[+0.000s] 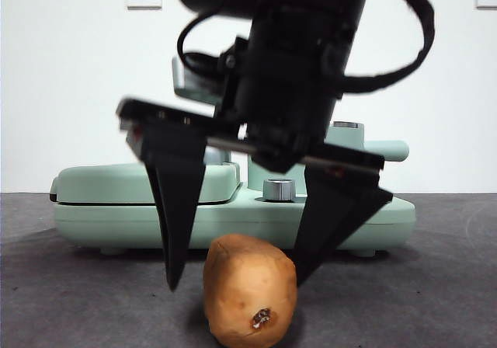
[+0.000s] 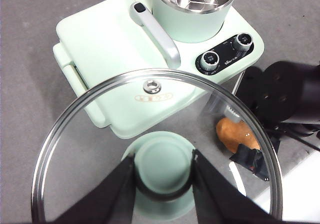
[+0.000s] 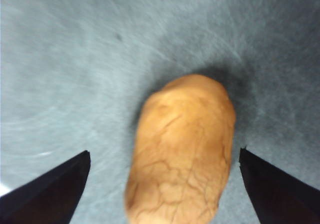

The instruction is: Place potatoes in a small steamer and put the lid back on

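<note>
The oval tan-brown potato (image 1: pixel 250 292) with a dark blemish near its lower end lies on the grey table surface (image 1: pixel 78 286), just in front of the flat mint-green cooking appliance (image 1: pixel 233 208). The right gripper (image 1: pixel 237 280) hangs over the potato with its two black jaws spread wide, one on each side of the potato; in the front view one tip looks at or against the potato's upper edge, the other hangs apart from it, and neither is closed on it. In the right wrist view the potato (image 3: pixel 182 151) fills the gap between the parted jaws, resting on the table. The left gripper (image 2: pixel 162 176) is clamped on the small mint-green knob (image 2: pixel 162 171) of the round glass lid (image 2: pixel 90 149) with the shiny steel rim, holding it in the air in front of the appliance. Seen through and past the lid, the small mint-green cylindrical steamer pot (image 2: pixel 192 9) with a steel rim stands uncovered on the appliance, behind its two silver dials (image 2: pixel 225 51) and beside the flat griddle cover (image 2: pixel 105 49) with its silver handle (image 2: pixel 157 31).
</note>
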Robot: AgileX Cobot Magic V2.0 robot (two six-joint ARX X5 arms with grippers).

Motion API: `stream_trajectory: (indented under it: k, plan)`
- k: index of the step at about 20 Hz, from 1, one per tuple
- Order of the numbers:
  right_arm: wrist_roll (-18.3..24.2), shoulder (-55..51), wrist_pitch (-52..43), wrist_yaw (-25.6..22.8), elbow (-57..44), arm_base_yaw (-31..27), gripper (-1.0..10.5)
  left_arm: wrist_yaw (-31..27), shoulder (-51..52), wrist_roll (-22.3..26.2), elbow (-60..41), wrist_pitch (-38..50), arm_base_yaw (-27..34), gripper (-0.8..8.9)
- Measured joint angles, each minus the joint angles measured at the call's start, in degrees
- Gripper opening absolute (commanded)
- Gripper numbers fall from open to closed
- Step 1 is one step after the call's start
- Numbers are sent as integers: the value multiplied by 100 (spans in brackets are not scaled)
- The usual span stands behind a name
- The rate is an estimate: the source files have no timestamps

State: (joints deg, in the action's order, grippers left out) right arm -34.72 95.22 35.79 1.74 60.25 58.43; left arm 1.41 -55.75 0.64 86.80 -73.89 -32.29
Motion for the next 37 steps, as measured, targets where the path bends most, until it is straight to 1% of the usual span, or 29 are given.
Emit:
stream_trajectory:
  k: [3, 4, 5, 9, 12, 14, 16, 19, 21, 23, 28, 32, 34, 37]
  plan:
    - [0, 92, -15, -4, 0, 0, 216, 0, 24, 0, 0, 0, 0, 14]
    - [2, 92, -39, -4, 0, 0, 159, 0, 24, 0, 0, 0, 0, 14]
    - [4, 92, -55, 0, 0, 0, 139, 0, 24, 0, 0, 0, 0, 14]
    - [48, 81, 114, -2, 175, -72, 140, 0, 24, 0, 0, 0, -2, 14]
    - [315, 42, 704, 0, 914, -275, 140, 0, 24, 0, 0, 2, -2, 14]
    - [579, 37, 1266, -4, 1639, -527, 140, 0, 24, 0, 0, 26, -2, 14]
    - [916, 35, 1622, -11, 2347, -800, 140, 0, 20, 0, 0, 57, -2, 14]
    - [1434, 35, 1657, -136, 3289, -1314, 139, 0, -13, 0, 0, 177, -2, 14]
    - [1727, 20, 1639, -240, 3700, -1720, 139, 0, -55, 0, 0, 188, -2, 14]
    - [1965, 17, 1572, -304, 3901, -2144, 139, 0, -72, 0, 0, 190, -2, 14]
    - [2197, 153, 1464, -251, 4057, -2859, 139, 0, -87, 0, 0, 188, -2, 14]
    - [2291, 507, 1421, 87, 4065, -3211, 140, 0, -94, 0, 0, 188, -2, 14]
    - [2361, 837, 1266, 177, 4065, -3335, 140, 0, -98, 0, 0, 188, -2, 14]
    - [2406, 1193, 1012, 476, 4065, -3460, 139, 0, -136, 0, 0, 190, -2, 14]
